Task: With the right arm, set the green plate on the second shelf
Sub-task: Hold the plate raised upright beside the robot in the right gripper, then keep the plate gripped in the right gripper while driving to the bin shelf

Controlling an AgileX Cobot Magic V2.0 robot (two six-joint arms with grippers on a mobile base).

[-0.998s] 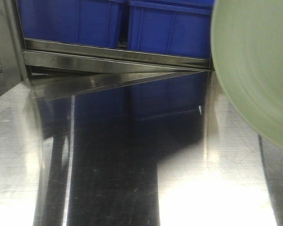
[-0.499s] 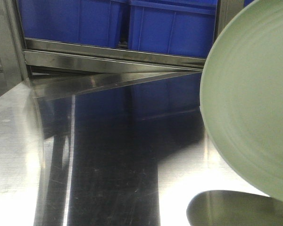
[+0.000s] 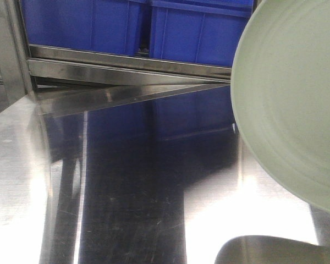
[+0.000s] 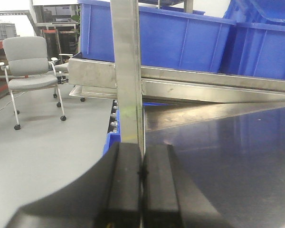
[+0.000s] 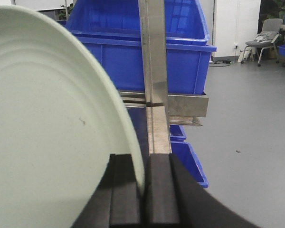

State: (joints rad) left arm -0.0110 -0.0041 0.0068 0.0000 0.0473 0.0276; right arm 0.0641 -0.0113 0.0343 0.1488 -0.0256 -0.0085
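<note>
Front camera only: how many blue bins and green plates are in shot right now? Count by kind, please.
blue bins: 2, side by side on the shelf above
green plate: 1, at the right edge of the view
Total: 3

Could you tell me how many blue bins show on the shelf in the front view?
2: left bin, right bin beside it; the plate may hide more farther right.
</note>
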